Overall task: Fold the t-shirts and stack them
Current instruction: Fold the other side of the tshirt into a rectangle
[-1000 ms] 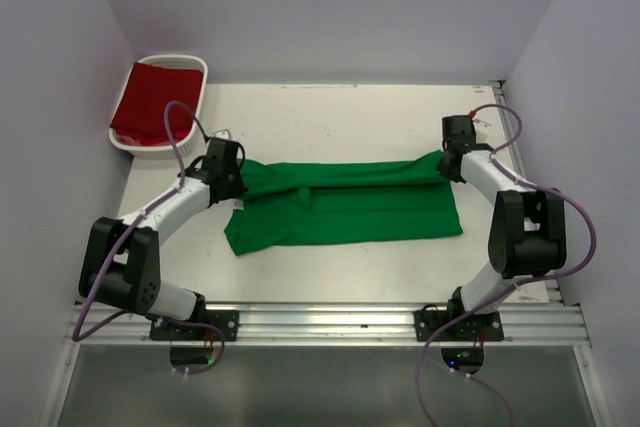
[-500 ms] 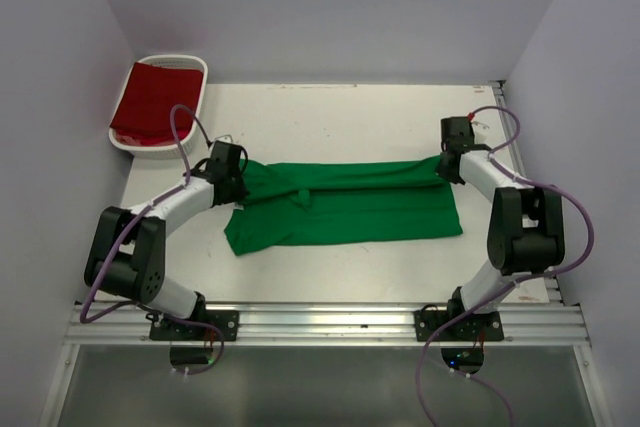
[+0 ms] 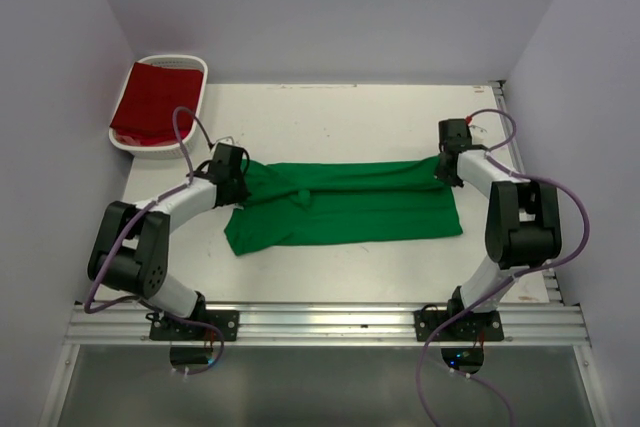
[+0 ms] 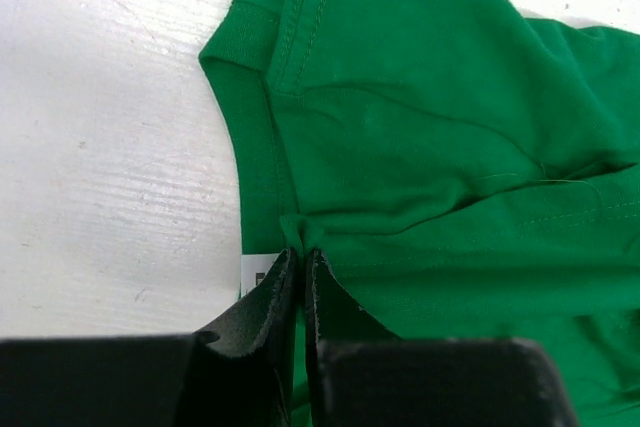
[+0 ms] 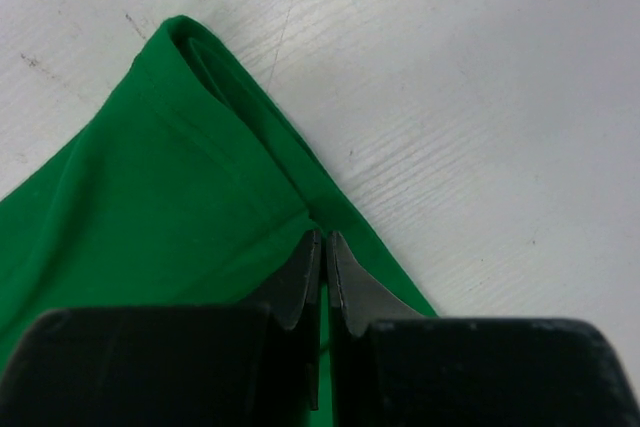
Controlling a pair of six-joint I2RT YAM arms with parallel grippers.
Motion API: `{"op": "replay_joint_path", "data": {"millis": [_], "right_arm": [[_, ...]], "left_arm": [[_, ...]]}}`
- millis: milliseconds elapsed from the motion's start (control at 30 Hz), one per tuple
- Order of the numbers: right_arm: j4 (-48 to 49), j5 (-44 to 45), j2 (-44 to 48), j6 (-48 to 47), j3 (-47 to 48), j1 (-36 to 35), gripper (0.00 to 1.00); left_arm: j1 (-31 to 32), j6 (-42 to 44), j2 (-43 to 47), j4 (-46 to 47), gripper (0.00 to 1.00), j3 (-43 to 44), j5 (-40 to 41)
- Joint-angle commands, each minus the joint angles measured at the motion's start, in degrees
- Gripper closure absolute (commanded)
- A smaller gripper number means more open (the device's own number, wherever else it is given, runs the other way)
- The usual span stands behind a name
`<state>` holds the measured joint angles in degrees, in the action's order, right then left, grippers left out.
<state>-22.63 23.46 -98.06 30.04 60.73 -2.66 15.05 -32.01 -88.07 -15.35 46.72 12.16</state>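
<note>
Reaches forward with both arms, elbows bent outward, and pinches the green t-shirt (image 3: pixel 350 205) at opposite ends, with the left gripper (image 4: pixel 300 255) at the collar seam and the right gripper (image 5: pixel 322 239) at a folded corner, fingers closed nearly flush.

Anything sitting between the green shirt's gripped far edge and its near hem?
Nothing visible: only the green shirt itself lies there. The basket holding the red shirt sits apart, far left.
</note>
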Motion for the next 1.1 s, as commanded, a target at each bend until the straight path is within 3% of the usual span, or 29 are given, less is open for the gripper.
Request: {"op": "replay_joint_path", "data": {"millis": [0, 33, 133, 167, 200, 233, 400, 467, 500, 567, 600, 633, 700, 733, 867, 1067], "right_arm": [[1.1, 1.85, -0.38, 1.25, 1.05, 0.11, 0.96], [0.75, 1.68, -0.2, 1.25, 1.58, 0.11, 0.8], [-0.66, 0.53, 1.37, 1.07, 2.29, -0.07, 0.48], [-1.09, 0.18, 3.38, 0.81, 2.38, -0.42, 0.44], [-1.01, -0.69, 4.88, 0.63, 2.29, -0.59, 0.42], [-1.01, -1.13, 6.29, 0.54, 2.03, -0.86, 0.4], [0.13, -4.65, 12.45, -0.69, 2.37, -2.97, 0.34], [0.83, -6.67, 11.67, -1.21, 3.69, -3.5, 0.39], [0.84, -7.29, 9.66, -1.3, 4.48, -3.5, 0.59], [-0.3, -8.87, 7.02, -1.39, 7.46, -3.5, 0.95], [-1.0, -9.48, 3.61, -1.39, 8.69, -3.5, 1.0], [-2.14, -11.05, 2.1, -1.48, 11.23, -3.5, 1.0], [-2.15, -12.91, -0.89, -1.83, 12.91, -3.5, 1.0], [-2.41, -13.35, -3.25, -1.66, 14.23, -3.58, 1.0], [-2.33, -16.42, -6.17, -1.3, 15.12, -3.58, 1.0], [0.22, -18.19, -5.66, -0.95, 11.43, -4.29, 1.0]], "left_arm": [[0.16, -1.21, 0.09, 2.87, 0.98, -0.93, 0.67], [0.16, -1.39, 0.44, 2.87, 0.88, -1.28, 0.67], [0.24, -2.35, 4.56, 2.96, 0.56, -2.15, 0.93], [0.33, -2.62, 6.23, 2.79, 0.35, -2.33, 1.19], [0.68, -3.05, 9.99, 2.61, 0.26, -2.42, 1.72], [0.86, -3.06, 11.94, 2.52, 0.09, -2.25, 1.81], [1.83, -2.36, 19.25, 2.43, 0.02, 0.21, 0.68], [1.83, -1.83, 18.56, 3.13, 0.03, 1.62, 0.14], [1.83, -1.57, 17.16, 3.83, 0.05, 2.23, -0.73], [1.83, -1.48, 13.3, 5.07, 0.2, 3.28, -2.05], [1.83, -1.48, 11.8, 5.33, 0.3, 4.33, -2.66], [1.83, -1.56, 10.22, 6.03, 0.55, 4.95, -3.19], [1.83, -2.35, 5.38, 7.09, 0.79, 6.36, -4.6], [1.83, -2.62, 3.89, 7.09, 0.98, 6.98, -4.87], [2.0, -4.37, -1.65, 7.27, 1.0, 8.3, -6.01], [3.05, -4.99, -0.88, 7.88, 1.0, 6.9, -6.8]]}}
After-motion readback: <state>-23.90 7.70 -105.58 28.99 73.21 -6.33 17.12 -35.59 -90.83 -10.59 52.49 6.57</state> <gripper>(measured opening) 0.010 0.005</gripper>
